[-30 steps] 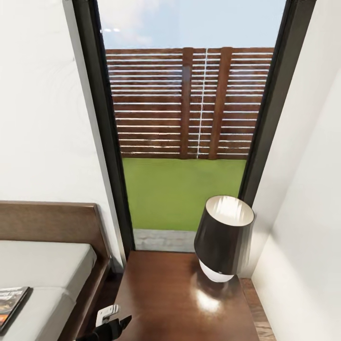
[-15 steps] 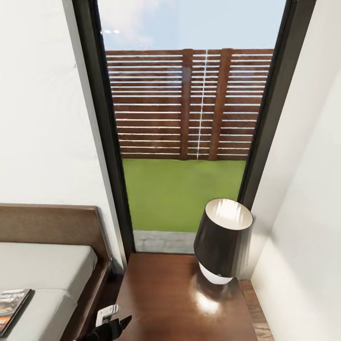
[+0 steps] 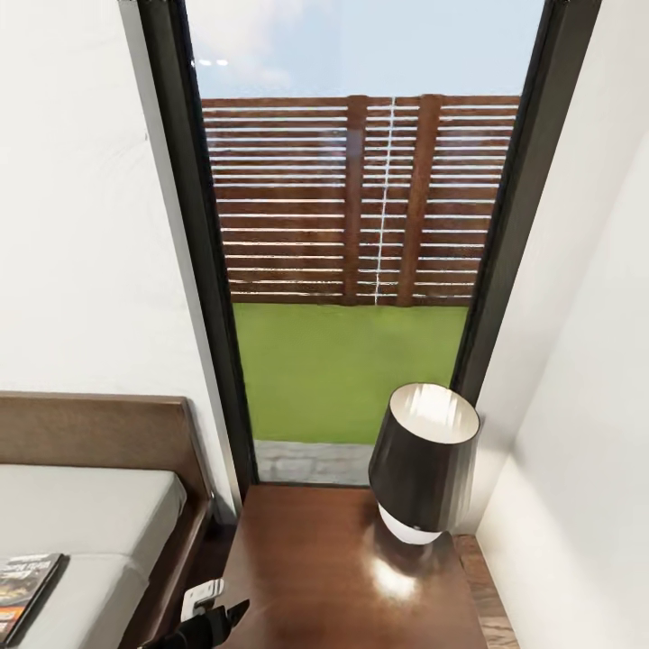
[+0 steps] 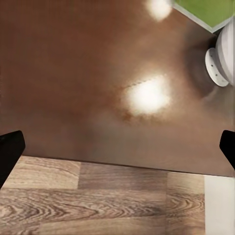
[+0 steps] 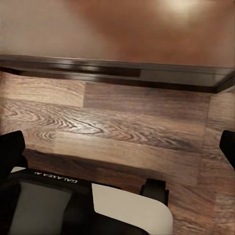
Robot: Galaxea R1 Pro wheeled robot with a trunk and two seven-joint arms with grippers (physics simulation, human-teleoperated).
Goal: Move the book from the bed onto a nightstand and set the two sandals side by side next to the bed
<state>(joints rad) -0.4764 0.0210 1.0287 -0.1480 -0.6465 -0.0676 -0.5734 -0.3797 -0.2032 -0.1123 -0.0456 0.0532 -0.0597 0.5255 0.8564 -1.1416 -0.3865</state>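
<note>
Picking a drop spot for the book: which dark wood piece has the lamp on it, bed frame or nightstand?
The nightstand, the glossy reddish-brown top below the window. The lamp stands on its far right part. The bed frame carries only the pale mattress, with the book.

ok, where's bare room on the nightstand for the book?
Nightstand: its top is bare from the bed-side edge across to the lamp, and along the near edge. Crowded only at the far window-side corner, where the lamp stands. The book lies on the bed.
</note>
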